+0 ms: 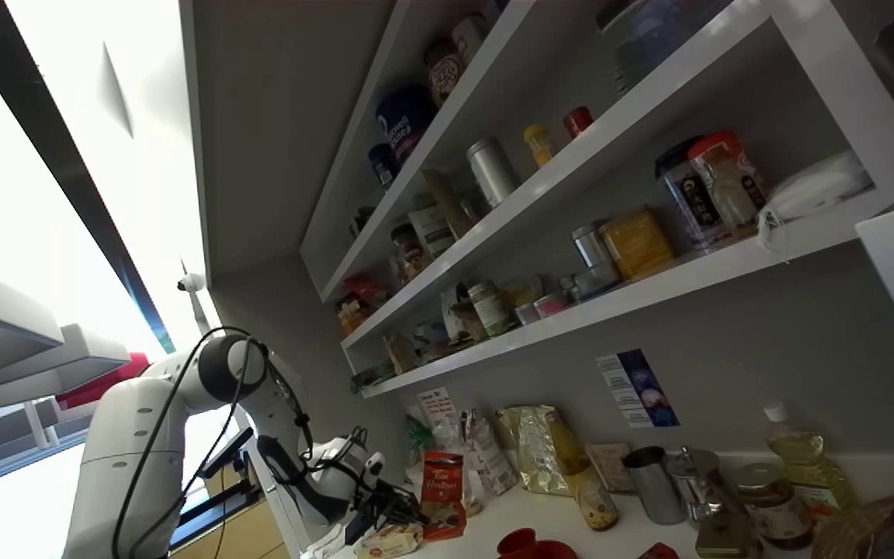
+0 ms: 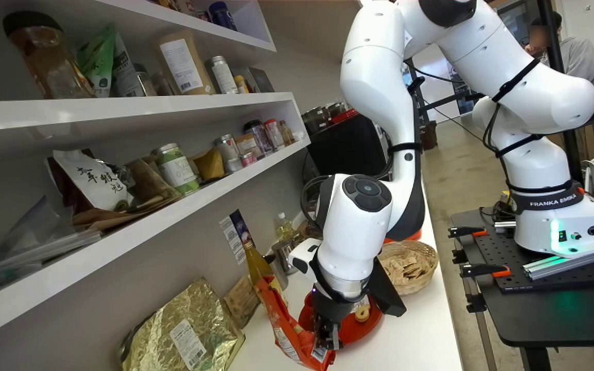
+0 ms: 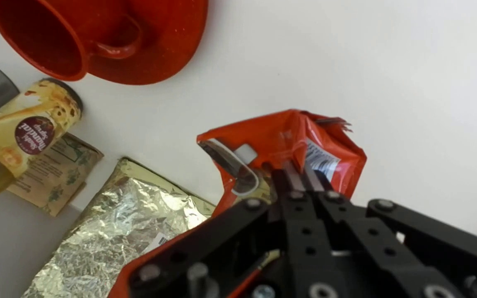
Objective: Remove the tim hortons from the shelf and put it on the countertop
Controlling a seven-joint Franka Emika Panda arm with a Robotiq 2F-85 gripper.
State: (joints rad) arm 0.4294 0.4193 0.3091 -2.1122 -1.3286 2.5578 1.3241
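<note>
The tim hortons, a soft red bag [image 1: 442, 485], is upright by the countertop [image 1: 486, 536], below the lowest shelf [image 1: 610, 308]. It also shows in an exterior view [image 2: 289, 330] and in the wrist view [image 3: 259, 132]. My gripper [image 3: 302, 171] is shut on a fold of the bag's side near its barcode label. In both exterior views the gripper [image 1: 422, 516] [image 2: 330, 340] is low, close over the countertop [image 2: 410, 350]. Whether the bag's bottom rests on the countertop I cannot tell. The shelf [image 2: 173, 234] holds jars and packets.
A red cup [image 3: 44, 37] on a red saucer [image 3: 168, 54] is near the bag. A gold foil bag [image 2: 183, 330], a syrup bottle [image 3: 35, 120] and a metal pitcher [image 1: 653, 481] stand along the wall. A woven basket [image 2: 415, 283] is behind. A packet [image 1: 389, 541] lies by the gripper.
</note>
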